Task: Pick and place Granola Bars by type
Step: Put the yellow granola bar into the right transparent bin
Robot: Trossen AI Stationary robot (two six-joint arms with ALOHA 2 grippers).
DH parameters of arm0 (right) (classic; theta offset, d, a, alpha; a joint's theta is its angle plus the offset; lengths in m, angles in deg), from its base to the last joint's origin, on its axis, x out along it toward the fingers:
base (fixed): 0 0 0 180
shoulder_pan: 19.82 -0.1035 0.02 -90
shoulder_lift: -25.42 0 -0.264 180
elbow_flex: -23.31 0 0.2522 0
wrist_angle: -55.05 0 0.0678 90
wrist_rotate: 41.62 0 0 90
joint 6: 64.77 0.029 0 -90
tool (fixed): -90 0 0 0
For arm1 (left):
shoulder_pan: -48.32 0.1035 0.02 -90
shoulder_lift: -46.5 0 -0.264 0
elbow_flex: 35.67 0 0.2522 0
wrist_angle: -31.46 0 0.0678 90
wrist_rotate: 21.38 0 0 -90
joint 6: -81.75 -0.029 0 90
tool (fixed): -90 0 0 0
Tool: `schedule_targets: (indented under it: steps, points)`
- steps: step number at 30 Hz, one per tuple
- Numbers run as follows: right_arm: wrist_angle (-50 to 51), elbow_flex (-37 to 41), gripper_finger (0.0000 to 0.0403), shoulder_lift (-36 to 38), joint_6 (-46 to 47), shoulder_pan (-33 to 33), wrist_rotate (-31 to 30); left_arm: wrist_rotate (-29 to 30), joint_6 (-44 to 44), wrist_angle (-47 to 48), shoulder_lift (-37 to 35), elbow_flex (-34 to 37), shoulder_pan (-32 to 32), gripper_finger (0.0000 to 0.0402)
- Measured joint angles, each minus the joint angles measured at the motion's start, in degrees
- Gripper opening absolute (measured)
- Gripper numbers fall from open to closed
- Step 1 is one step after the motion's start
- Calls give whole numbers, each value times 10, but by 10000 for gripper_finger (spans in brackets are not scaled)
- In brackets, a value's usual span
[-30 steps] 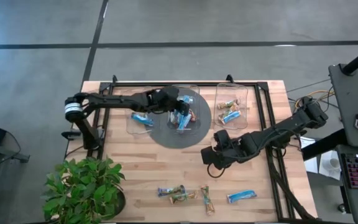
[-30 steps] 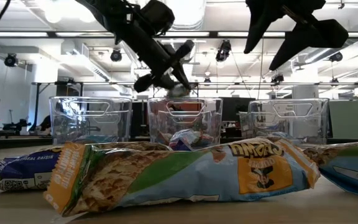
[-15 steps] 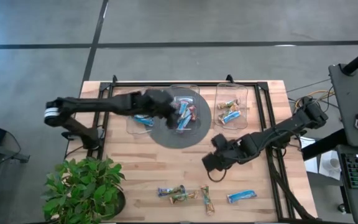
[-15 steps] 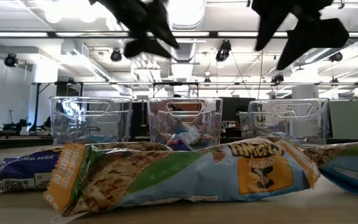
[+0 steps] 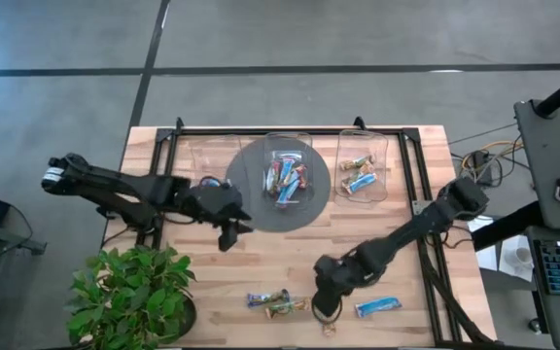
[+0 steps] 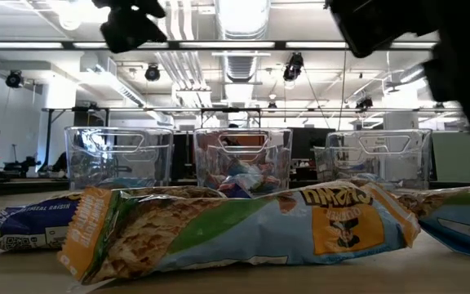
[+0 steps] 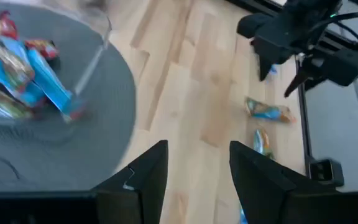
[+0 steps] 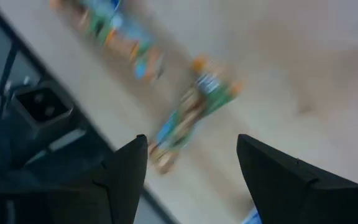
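Note:
Four loose granola bars lie flat near the table's near edge: a multicoloured one point(image 5: 267, 302), two brown/gold ones point(image 5: 325, 321) and a blue one point(image 5: 377, 307). They fill the foreground of the low view point(image 6: 243, 224). The middle clear bin point(image 5: 288, 175) holds several bars point(image 7: 23, 74); the right bin point(image 5: 363, 167) holds two. My left gripper point(image 5: 227, 239) hovers open and empty point(image 7: 194, 168) over bare wood, near-left of the middle bin. My right gripper point(image 5: 324, 307) hangs open point(image 8: 191, 162) just above one of the brown/gold bars point(image 8: 191, 115), touching nothing.
A third clear bin point(image 5: 210, 157) stands left of the middle one, partly under my left arm. A round grey mat point(image 5: 261, 209) lies under the middle bin. A potted plant point(image 5: 129, 292) overhangs the near-left corner. Black rails point(image 5: 426, 233) run along the table's sides.
My left gripper has drawn back from above the middle bin toward the table's near-left and now hovers over bare wood. My right gripper has swung from the table's middle toward the near edge and come down over the loose bars. The bars on the table have stayed put.

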Motion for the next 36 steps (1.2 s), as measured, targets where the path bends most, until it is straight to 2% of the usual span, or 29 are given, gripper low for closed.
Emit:
schedule_targets:
  steps: [7, 13, 18, 24, 28, 30, 33, 36]
  points:
    - [-27, -56, 238, -83, 59, -42, 14, 3, 51, -4, -23, 57, -22, 154]
    - [-26, -92, 235, -162, 84, -43, 2, 4, 59, -10, -24, 70, -23, 154]
    - [5, -92, 200, -165, 101, -34, -16, 3, 59, -10, -25, 64, -23, 154]
    - [133, -77, 96, -125, 98, -13, -81, 2, 59, -10, -25, 58, -23, 154]
    - [201, -77, 42, -48, 113, -3, -153, 2, 59, -10, -25, 59, -23, 154]
    - [256, -77, 34, 2, 151, 1, -208, 2, 59, -11, -25, 59, -23, 154]
    - [375, -76, 37, 80, 260, 9, -308, 2, 59, -18, -25, 60, -23, 154]
    - [478, -62, 43, 163, 348, 29, -378, 2, 64, -22, -25, 60, -23, 154]
